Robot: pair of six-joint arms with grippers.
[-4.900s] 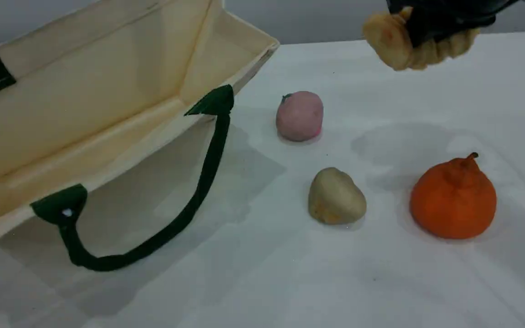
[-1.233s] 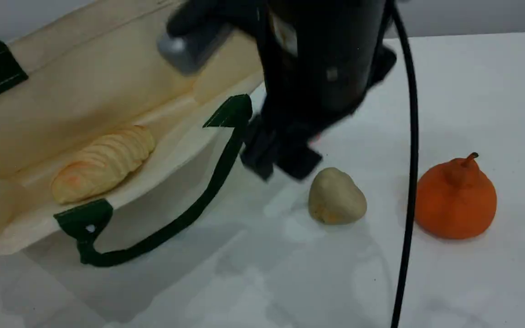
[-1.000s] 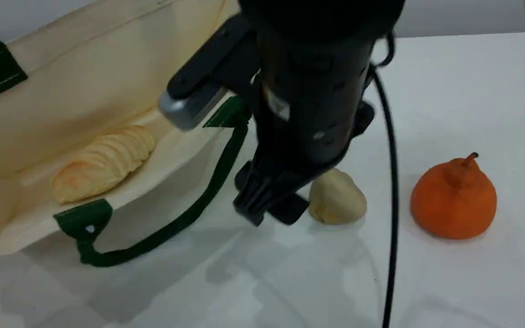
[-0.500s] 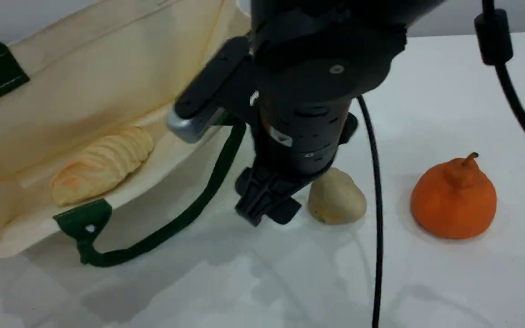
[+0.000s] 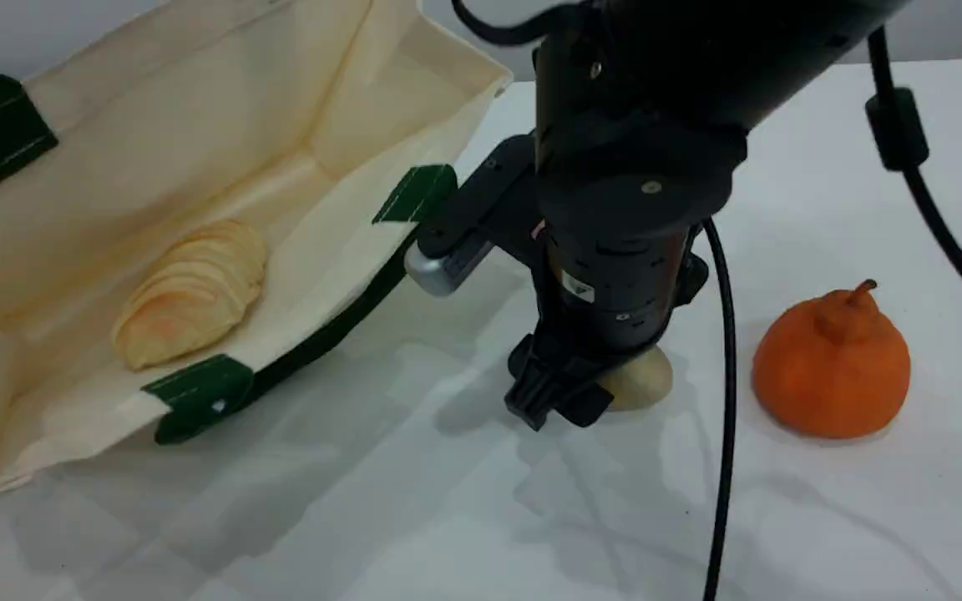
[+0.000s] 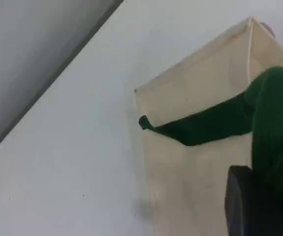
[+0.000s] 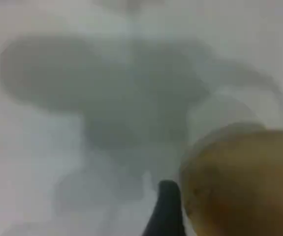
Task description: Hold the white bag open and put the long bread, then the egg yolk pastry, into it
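On the desk, scene view: the white bag [image 5: 322, 125] lay open at left, with the long bread [image 5: 189, 292] inside on its lower wall. The egg yolk pastry [image 5: 648, 380] sat on the desk [image 5: 448, 517] between bag and orange fruit [image 5: 832, 367], half hidden behind the right end effector [image 5: 560, 401].
Right end effector, scene view: low at the pastry, jaws apart, nothing lifted.
Left wrist view: the left end effector [image 6: 252, 196] was closed, apparently on the bag's green handle [image 6: 205, 125], which ran into its fingertip. The contact sat at the frame's edge, so this is a judgement.
Shown only there: what held the bag's mouth up; the left arm was absent from the scene view.
Right wrist view: blurred. One dark fingertip [image 7: 167, 206] stood just beside the pastry's flank; whether it was touching could not be told.
Shown only there: the finger down at desk level.
Step in hand: grasping the pastry.
Doing it well: centre the jaws on its widest part and close gently, since a smooth rounded lump may slip out. Lift clear of the bag's near rim and set it beside the bread.
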